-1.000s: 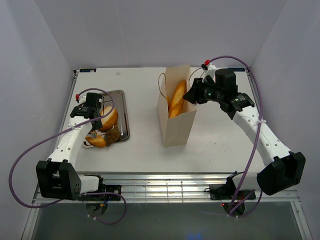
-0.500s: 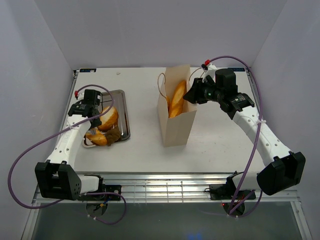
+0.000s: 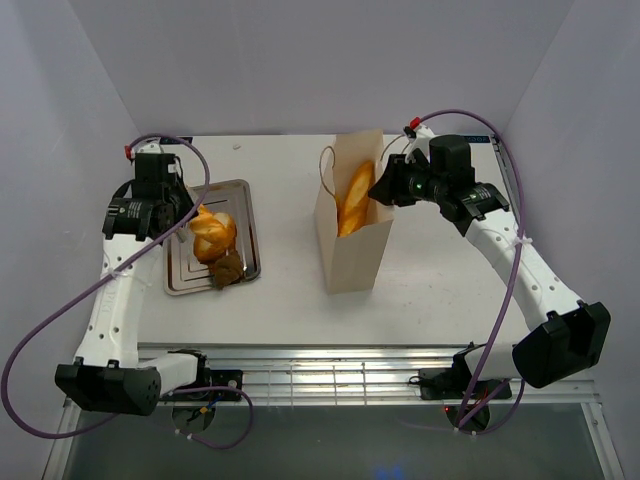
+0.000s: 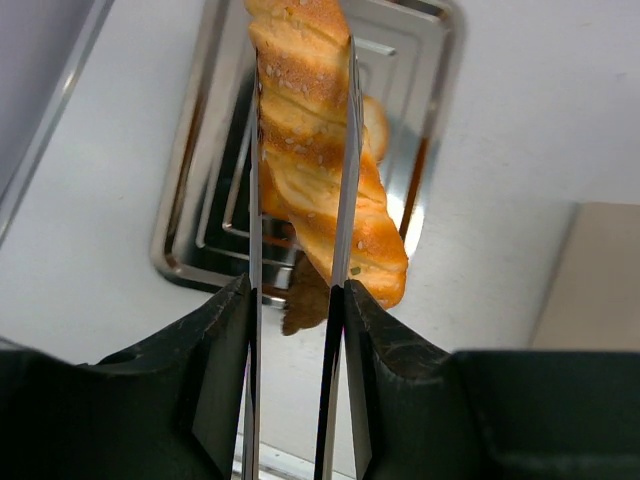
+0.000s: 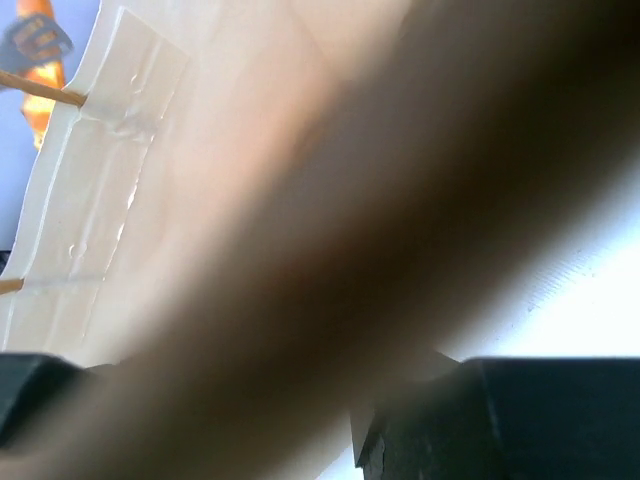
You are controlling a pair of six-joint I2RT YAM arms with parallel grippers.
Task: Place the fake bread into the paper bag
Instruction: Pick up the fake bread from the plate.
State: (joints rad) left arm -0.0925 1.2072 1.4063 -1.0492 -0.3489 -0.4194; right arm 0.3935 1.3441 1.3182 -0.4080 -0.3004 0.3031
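Observation:
My left gripper (image 4: 292,300) is shut on the silver tongs (image 4: 347,200). The tongs clamp a twisted golden piece of fake bread (image 4: 310,150), held above the steel tray (image 4: 440,60). From the top view that bread (image 3: 207,228) hangs over the tray (image 3: 245,195), and a darker brown piece (image 3: 228,268) lies at the tray's near end. The paper bag (image 3: 352,250) stands upright mid-table with a baguette (image 3: 352,200) inside. My right gripper (image 3: 381,190) is shut on the bag's right rim, and the bag wall (image 5: 200,150) fills the right wrist view.
The bag's cord handle (image 3: 323,165) loops off its left side. The purple cables of both arms arc over the table's sides. Grey walls close in the table on the left, right and back.
My left arm has risen and drawn back toward the far left, lifting the twisted bread in the tongs off the tray. The right arm and the bag have not moved.

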